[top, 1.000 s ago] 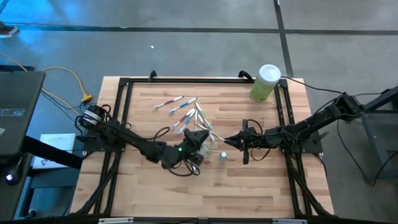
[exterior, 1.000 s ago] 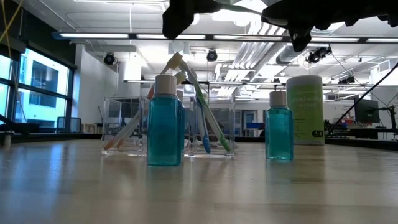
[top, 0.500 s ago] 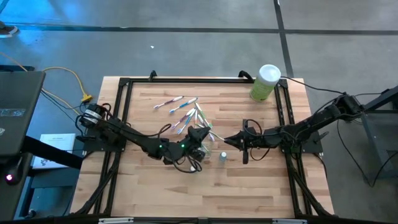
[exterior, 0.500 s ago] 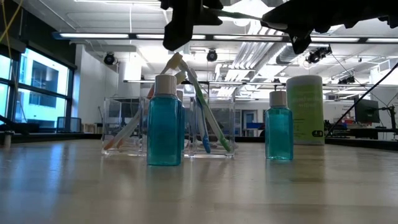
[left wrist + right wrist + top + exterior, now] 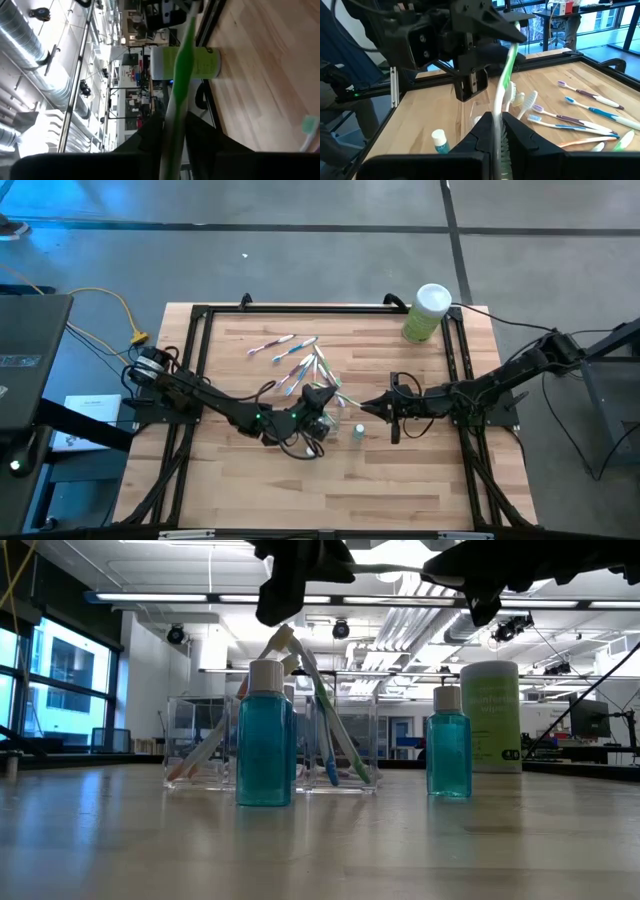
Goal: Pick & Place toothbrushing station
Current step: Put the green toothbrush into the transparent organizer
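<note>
A clear holder (image 5: 270,755) stands on the table's middle with several pastel toothbrushes leaning in it; it also shows in the high view (image 5: 322,395). Two small teal white-capped tubes (image 5: 265,745) (image 5: 448,750) stand near it. Several more toothbrushes (image 5: 285,350) lie flat behind the holder. My left gripper (image 5: 325,405) and my right gripper (image 5: 365,408) meet above the holder. Both are shut on one green-and-white toothbrush (image 5: 510,50). My left gripper pinches one end of the green toothbrush (image 5: 172,120) between its two fingers. The fingers point toward the table's right and lie along the brush. The brush is lifted clear, above the holder. My right gripper pinches the brush's other end (image 5: 496,112) between its two fingers. The fingers point toward the table's left and lie along the brush. The brush spans the gap to my left gripper, clear of the table.
A tall green canister with a white lid (image 5: 428,312) stands at the table's far right corner. A black frame (image 5: 300,310) runs round the tabletop. Bare wood lies along the near side of the table.
My left gripper has barely moved and still stands over the holder at the green toothbrush. My right arm has kept still.
</note>
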